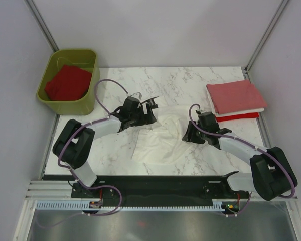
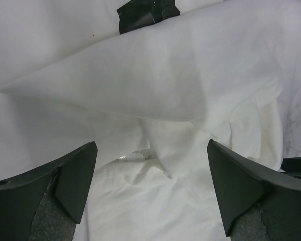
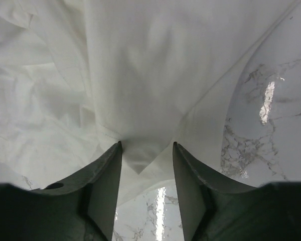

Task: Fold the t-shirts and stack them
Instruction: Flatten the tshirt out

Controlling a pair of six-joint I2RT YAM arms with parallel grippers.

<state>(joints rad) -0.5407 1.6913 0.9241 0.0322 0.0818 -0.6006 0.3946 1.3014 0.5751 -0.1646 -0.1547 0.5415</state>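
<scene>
A white t-shirt lies crumpled in the middle of the marble table. My left gripper hovers over its far left part, jaws wide open and empty; the left wrist view shows only white folds between the fingers, with a black patch at the top. My right gripper is at the shirt's right edge. Its jaws stand partly open with a pointed corner of the shirt between the fingertips. A folded stack sits far right: salmon pink on top, red at the bottom.
An olive-green tub at the back left holds a red shirt. Bare marble shows behind the white shirt and under the right gripper. Grey walls close in the table on three sides.
</scene>
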